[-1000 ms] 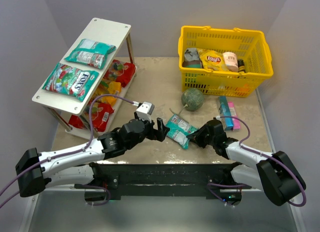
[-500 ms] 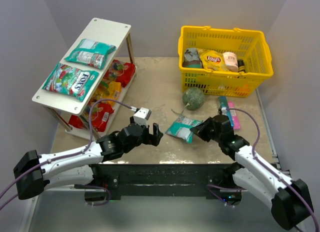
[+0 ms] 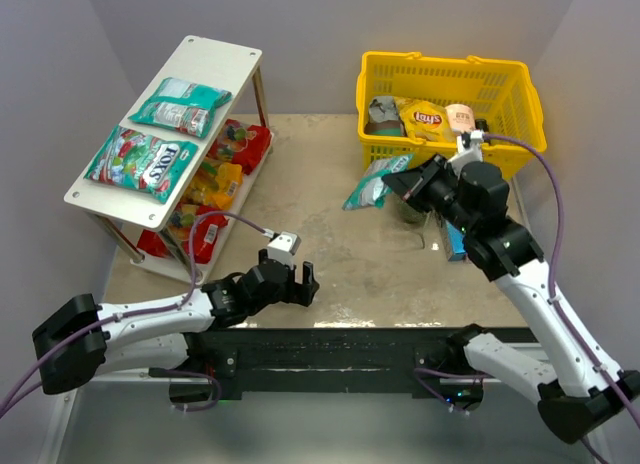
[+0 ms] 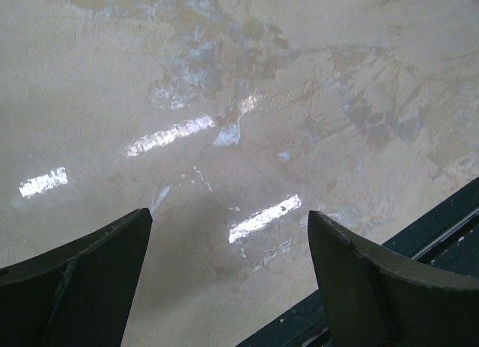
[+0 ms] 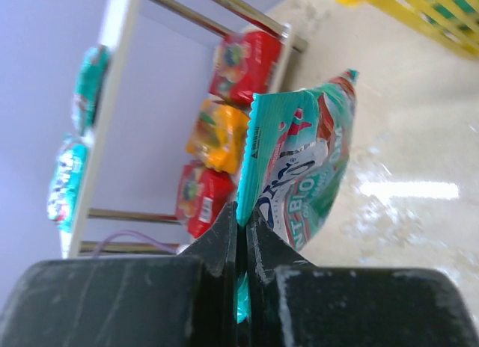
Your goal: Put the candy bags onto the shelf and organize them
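My right gripper is shut on the edge of a teal candy bag and holds it in the air in front of the basket. In the right wrist view the bag hangs from the closed gripper. The white two-tier shelf stands at the far left. Its top tier holds a teal bag and a larger green-white bag. Red and yellow-orange bags fill the lower tier, also in the right wrist view. My left gripper is open and empty, low over bare table.
A yellow basket at the far right holds a Lay's chip bag and small items. A dark green ball is mostly hidden behind my right gripper. A pink and blue box lies under the right arm.
My right gripper has lifted the teal bag off the table, up and back toward the basket. My left gripper has drawn back toward the near edge.
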Robot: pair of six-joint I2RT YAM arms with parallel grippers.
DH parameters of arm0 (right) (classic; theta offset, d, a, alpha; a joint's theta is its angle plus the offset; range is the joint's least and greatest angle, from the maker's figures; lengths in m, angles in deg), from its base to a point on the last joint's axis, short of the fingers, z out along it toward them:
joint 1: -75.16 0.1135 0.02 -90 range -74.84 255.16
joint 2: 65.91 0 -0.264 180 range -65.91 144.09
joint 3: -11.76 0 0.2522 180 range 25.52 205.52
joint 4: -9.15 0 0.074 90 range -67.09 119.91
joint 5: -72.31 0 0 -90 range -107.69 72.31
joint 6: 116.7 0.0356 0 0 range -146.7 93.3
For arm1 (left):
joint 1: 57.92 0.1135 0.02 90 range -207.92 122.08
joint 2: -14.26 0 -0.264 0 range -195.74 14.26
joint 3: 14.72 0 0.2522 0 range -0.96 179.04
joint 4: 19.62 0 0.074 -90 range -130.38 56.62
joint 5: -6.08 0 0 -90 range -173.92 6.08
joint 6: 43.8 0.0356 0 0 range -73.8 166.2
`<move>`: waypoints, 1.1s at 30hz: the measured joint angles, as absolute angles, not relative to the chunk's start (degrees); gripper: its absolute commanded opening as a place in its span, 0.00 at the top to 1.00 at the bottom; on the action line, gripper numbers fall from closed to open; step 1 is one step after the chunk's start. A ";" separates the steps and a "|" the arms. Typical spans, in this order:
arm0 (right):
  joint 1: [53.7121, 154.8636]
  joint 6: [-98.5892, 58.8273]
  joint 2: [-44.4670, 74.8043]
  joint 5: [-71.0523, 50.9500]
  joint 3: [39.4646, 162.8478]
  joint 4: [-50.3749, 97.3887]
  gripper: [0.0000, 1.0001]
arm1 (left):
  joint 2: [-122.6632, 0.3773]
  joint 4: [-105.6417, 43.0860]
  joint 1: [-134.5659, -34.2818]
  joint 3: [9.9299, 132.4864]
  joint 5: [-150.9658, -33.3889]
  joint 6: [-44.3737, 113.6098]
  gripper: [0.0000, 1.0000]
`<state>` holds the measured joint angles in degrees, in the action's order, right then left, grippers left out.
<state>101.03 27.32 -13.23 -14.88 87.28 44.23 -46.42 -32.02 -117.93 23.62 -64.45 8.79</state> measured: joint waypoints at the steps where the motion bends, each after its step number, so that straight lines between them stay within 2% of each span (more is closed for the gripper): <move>1: 101.03 26.73 -11.39 -14.38 90.14 44.21 1.00 | -46.93 -31.32 -117.93 22.94 -64.76 8.48 0.10; 9: 101.03 23.94 3.98 -9.99 109.99 37.09 1.00 | -51.45 -27.80 -117.93 20.40 -67.16 7.74 0.10; 15: 101.03 24.02 20.11 -5.09 125.51 28.19 1.00 | -52.39 -26.44 -117.93 20.27 -67.71 7.76 0.10; 18: 101.03 25.33 30.71 -1.97 135.25 22.92 1.00 | -52.43 -25.61 -117.93 19.88 -67.71 7.78 0.10; 25: 101.33 32.72 60.13 5.16 167.23 13.81 1.00 | -54.23 -23.60 -117.93 19.86 -68.39 7.78 0.10; 27: 101.44 35.28 65.13 6.03 171.01 10.68 1.00 | -55.25 -23.19 -117.93 19.86 -68.82 7.78 0.10; 33: 102.73 37.84 70.40 5.97 170.42 5.68 1.00 | -57.20 -21.22 -117.93 19.86 -70.05 7.83 0.11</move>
